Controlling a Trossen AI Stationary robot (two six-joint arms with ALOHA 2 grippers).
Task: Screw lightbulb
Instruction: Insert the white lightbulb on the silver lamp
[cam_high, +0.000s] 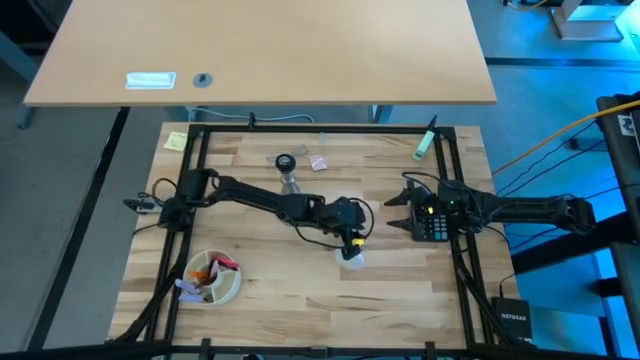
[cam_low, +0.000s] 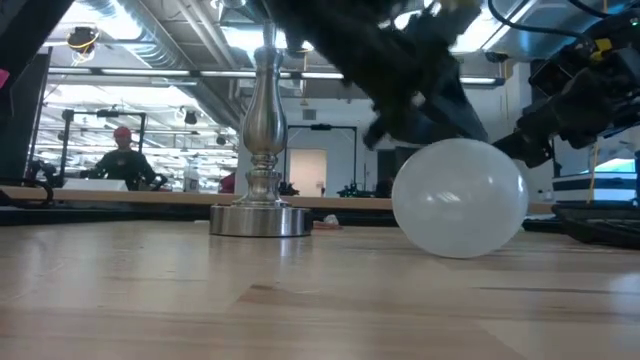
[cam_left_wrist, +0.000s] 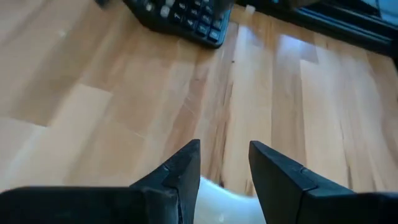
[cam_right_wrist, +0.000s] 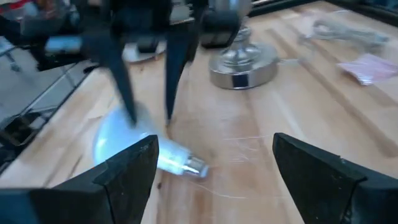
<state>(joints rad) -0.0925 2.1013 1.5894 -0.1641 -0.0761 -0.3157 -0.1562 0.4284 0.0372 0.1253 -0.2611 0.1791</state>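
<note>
The white lightbulb (cam_high: 352, 258) lies on its side on the wooden table, its dome (cam_right_wrist: 121, 140) and its metal screw base (cam_right_wrist: 193, 165) both on the wood. It also shows in the low view (cam_low: 460, 198). The silver stand (cam_high: 288, 170) stands upright on its foot at the far middle (cam_low: 262, 150). My left gripper (cam_high: 350, 240) is open and points down over the bulb, one finger on either side of its neck (cam_left_wrist: 224, 171). My right gripper (cam_high: 400, 205) is open and empty, to the bulb's right (cam_right_wrist: 214, 180). My left gripper comes at the bulb from above, pointing down, one finger (cam_right_wrist: 127, 106) at the dome side of the neck and the other (cam_right_wrist: 169, 93) at the base side. I cannot tell whether either finger touches it. The bulb lies on the table.
A black calculator (cam_high: 432, 225) lies under my right arm. A white bowl (cam_high: 212, 277) with colourful things stands near left. A green marker (cam_high: 425, 145), a pink slip (cam_high: 320, 162) and a yellow note (cam_high: 176, 140) lie along the far side. A person (cam_low: 122, 160) is far behind.
</note>
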